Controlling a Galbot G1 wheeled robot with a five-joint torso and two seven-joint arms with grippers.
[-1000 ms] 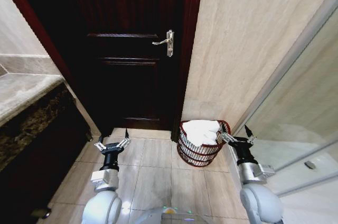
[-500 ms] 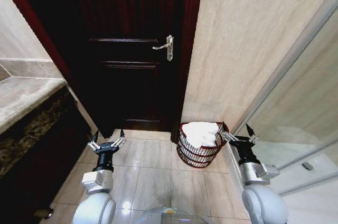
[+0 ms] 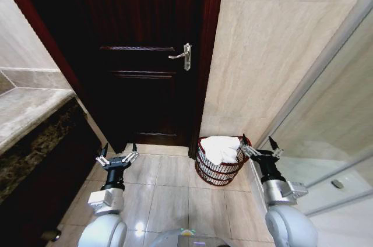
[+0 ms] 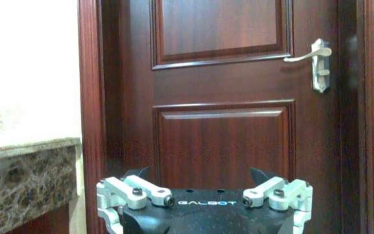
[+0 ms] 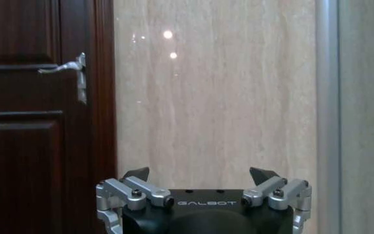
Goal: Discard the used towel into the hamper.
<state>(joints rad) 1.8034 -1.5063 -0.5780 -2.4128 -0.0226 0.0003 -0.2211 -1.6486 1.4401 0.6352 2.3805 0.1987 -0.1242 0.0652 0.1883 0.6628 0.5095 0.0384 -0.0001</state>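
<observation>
**Towel lies in the hamper; both grippers empty**

Head view: the hamper (image 3: 219, 162), a dark red-brown wire-mesh basket, stands on the tiled floor (image 3: 169, 200) right of centre in the lower part of the frame, against the beige wall (image 3: 274, 55) and just beside the dark wooden door (image 3: 145, 84). A white towel (image 3: 223, 148) lies bunched inside it, rising to the rim. The right gripper (image 3: 259, 147) is at lower right, just beside the hamper's rim, its fingers spread and holding nothing. The left gripper (image 3: 118, 154) is at lower left over the floor, well apart from the hamper, fingers likewise spread and empty. A stone countertop (image 3: 29, 113) runs along the left edge.

Left wrist view: the left gripper (image 4: 204, 174) sits at the bottom centre, dark fingertips apart, facing the door panels. The silver door handle (image 4: 311, 56) is at upper right; the speckled countertop edge (image 4: 25, 165) at lower left.

Right wrist view: the right gripper (image 5: 200, 174) is at bottom centre, fingers apart, facing the beige wall. The door handle (image 5: 70, 70) is at upper left.
</observation>
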